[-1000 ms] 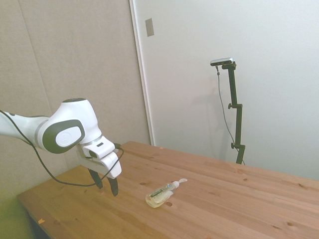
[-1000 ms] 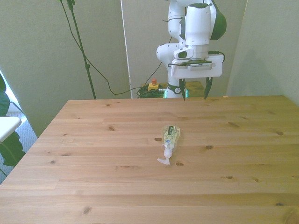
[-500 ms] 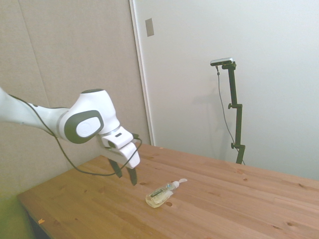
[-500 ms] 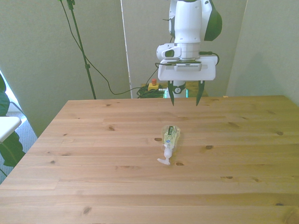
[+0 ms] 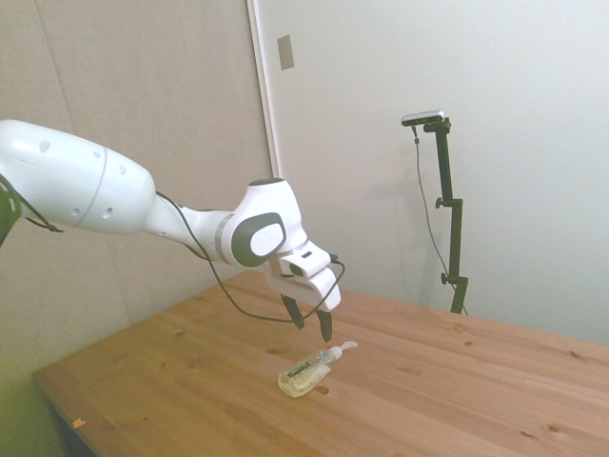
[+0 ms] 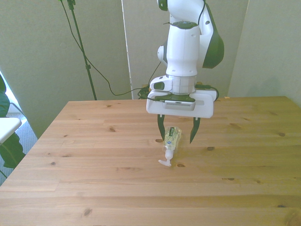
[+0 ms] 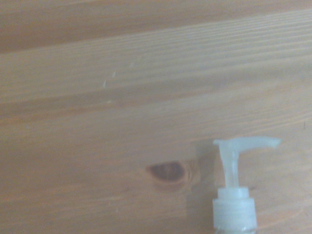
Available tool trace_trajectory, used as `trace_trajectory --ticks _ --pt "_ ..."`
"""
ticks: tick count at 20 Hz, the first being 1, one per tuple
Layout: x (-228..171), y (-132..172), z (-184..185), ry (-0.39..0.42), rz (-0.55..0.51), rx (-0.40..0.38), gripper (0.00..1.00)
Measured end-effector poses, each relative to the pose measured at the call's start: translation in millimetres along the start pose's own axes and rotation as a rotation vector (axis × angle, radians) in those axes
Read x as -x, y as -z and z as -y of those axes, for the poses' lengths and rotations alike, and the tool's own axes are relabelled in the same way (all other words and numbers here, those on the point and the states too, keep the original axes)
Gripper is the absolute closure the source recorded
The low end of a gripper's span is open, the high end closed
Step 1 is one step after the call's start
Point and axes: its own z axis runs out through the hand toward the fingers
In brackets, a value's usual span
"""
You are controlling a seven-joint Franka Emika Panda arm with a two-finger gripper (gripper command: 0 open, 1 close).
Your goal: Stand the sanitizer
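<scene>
White arm extends low over the desk (image 6: 94, 188), its hand (image 6: 178, 129) pointing down with fingers spread, straddling above the sanitizer (image 6: 171, 139). Compared with a second earlier, the hand has advanced from the desk's far edge to directly over the bottle. Sanitizer lies flat mid-desk, clear with yellowish gel, white pump top (image 7: 234, 195) toward 6 o'clock in the front view.

Side cam stands off one side of the worktop (image 5: 457, 381), a bit above, looking across it. Front cam faces the arm from across the worktop, looking down a little. Wrist cam is very close, aimed down at the wood. All 3 show the sanitizer (image 6: 170, 141).
</scene>
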Motion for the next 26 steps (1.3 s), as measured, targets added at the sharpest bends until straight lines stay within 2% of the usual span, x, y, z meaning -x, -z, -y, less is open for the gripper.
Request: trace_trajectory --ticks 5,14,15,26 --pt "-21.1 -20.1 9.0 -0.024 -0.013 0.016 0.00" --pt "-30.3 -52.3 7.9 -0.042 -0.003 0.055 0.00" --pt "-31.6 -54.4 6.6 -0.044 -0.002 0.058 1.00" --pt "-37.6 -64.6 1.6 -0.059 0.000 0.072 1.00"
